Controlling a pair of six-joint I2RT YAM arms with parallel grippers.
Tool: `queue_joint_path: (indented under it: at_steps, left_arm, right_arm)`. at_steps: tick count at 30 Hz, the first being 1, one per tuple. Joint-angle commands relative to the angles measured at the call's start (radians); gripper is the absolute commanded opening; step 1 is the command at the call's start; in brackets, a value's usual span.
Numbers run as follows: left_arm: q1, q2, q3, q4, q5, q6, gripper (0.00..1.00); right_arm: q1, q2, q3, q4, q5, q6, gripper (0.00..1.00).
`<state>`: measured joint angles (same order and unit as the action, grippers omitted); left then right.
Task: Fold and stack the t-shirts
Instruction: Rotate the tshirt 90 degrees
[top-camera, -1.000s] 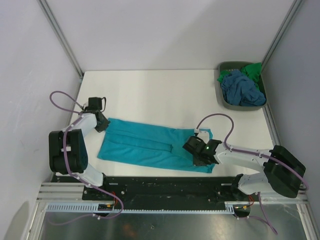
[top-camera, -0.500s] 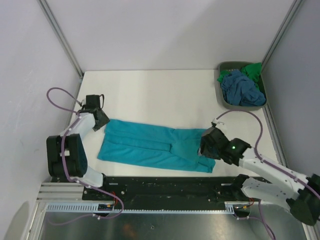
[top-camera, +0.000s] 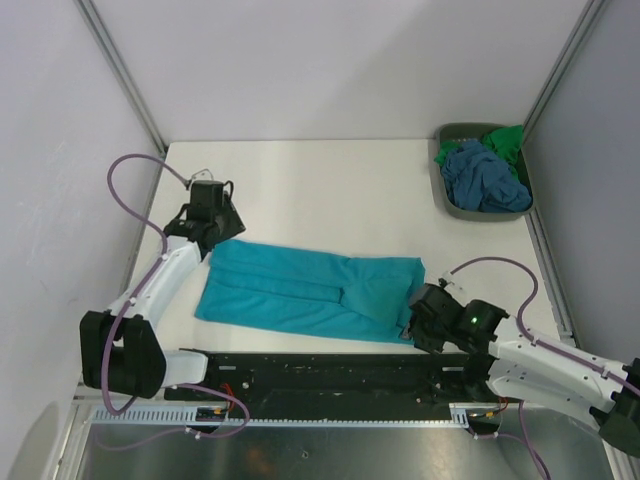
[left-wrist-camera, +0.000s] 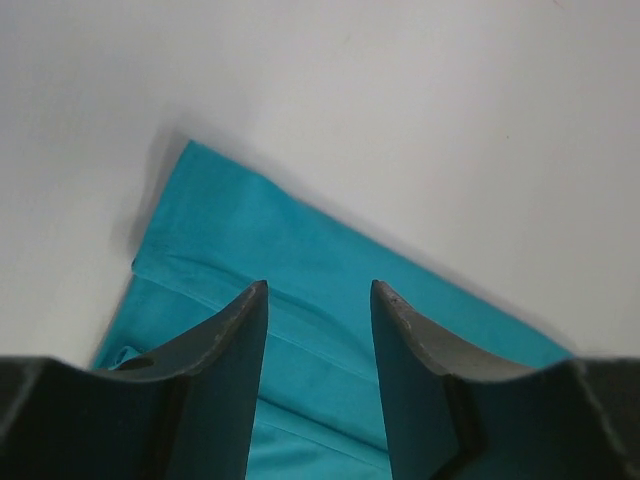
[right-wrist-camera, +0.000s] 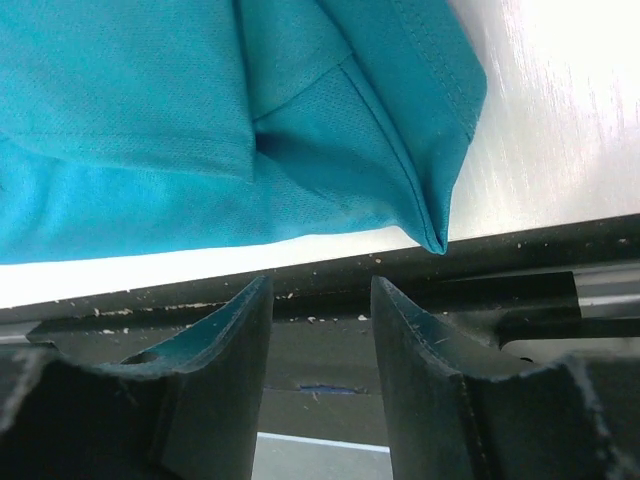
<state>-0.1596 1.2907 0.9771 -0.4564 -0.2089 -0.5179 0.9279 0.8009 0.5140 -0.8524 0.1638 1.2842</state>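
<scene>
Where the handled shirt lies: teal short-sleeved cloth t-shirt (top-camera: 310, 290), folded into a long band, flat on the white worktop (top-camera: 320, 190), lower centre of the overhead frame.
Left fingers (left-wrist-camera: 225, 380): parted with a clear gap, gripping nothing, above the teal shirt's upper-left corner.
Right fingers (right-wrist-camera: 225, 370): parted, empty, over the black front rail (right-wrist-camera: 520, 280) just below the shirt's lower-right corner.
Bin: grey-green plastic tub (top-camera: 452, 208), upper right of the overhead frame, well apart from the teal shirt.
Bin contents: crumpled slate-blue shirt (top-camera: 482, 180), with a bright green shirt (top-camera: 505, 140) behind it.
</scene>
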Motion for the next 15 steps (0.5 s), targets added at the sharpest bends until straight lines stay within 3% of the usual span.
queue_joint_path:
  at_steps: [1,15]
  left_arm:
    - [-0.024,-0.039,-0.013,-0.005,0.034,0.014,0.5]
    - [-0.032,-0.094,-0.016,-0.01,0.086,0.045,0.47]
  right_arm:
    - [-0.003,-0.008,-0.008,0.003,0.021,0.152,0.48]
    - [-0.188,0.062,-0.085,0.128,-0.038,0.123,0.46]
